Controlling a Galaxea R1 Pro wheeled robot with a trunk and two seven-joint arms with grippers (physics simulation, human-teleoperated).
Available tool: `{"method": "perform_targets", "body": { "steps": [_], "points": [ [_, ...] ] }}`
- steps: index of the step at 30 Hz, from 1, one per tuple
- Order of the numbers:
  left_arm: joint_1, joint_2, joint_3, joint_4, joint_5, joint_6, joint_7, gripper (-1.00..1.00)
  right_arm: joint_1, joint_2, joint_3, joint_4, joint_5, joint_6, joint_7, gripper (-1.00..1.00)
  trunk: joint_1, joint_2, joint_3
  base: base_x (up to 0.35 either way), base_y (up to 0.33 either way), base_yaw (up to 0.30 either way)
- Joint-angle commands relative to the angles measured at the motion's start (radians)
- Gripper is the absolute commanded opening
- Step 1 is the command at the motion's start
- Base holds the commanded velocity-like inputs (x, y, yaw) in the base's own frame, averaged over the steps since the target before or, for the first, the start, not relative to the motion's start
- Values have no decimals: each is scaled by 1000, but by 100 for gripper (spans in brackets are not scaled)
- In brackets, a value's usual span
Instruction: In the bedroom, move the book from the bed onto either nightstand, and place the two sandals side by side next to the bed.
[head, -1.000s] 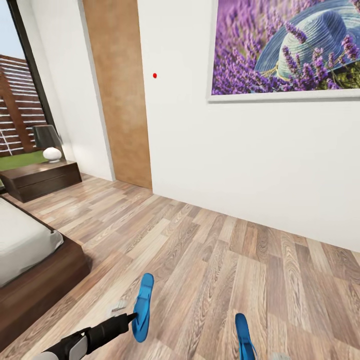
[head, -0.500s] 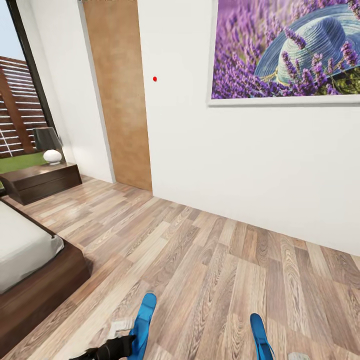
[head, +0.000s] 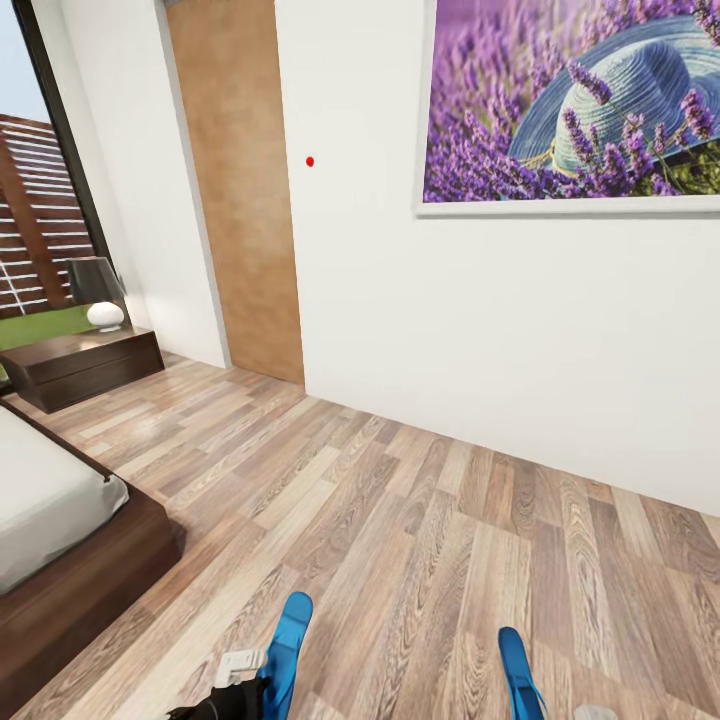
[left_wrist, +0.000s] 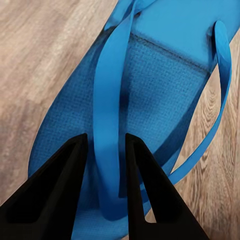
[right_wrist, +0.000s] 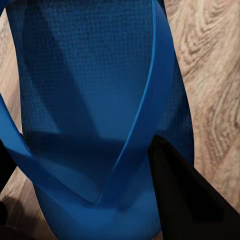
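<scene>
- Now the left gripper (left_wrist: 105, 165) is holding the left sandal (head: 285, 645), jaws closing on its strap, long axis pointing forward.
- The right gripper (right_wrist: 90, 170) is gripping the right sandal (head: 520, 675); the bed (head: 60, 540) is lying leftward.

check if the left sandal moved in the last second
Yes: the left sandal has drawn back toward the robot, sitting lower in the head view and farther from the bed corner.

Two bright blue flat flip-flops are showing at the bottom edge over the brown wood-plank floor (head: 420, 520), the left one (head: 288, 640) beside the black left gripper (head: 245, 690), the right one (head: 518, 670) well apart, with the pale-mattressed dark-framed bed (head: 60, 520) lying left.
</scene>
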Motion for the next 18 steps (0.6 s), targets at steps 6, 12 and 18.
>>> {"method": "perform_targets", "body": {
  "steps": [6, 12, 18],
  "points": [
    [-1, 0, -7, 1, 9, -5, -1, -100, -1, 2, -8, -1, 3, 12, 4, -100, 0, 0, -1, 0, 0, 0],
    [-1, 0, -7, 1, 10, -5, -1, -100, -1, 2, -8, -1, 2, 11, 4, -100, 0, 0, -1, 0, 0, 0],
    [-1, 0, -7, 1, 11, -5, -1, -100, -1, 2, -11, -1, 1, 11, 4, -100, 0, 0, -1, 0, 0, 0]
  ]
}}
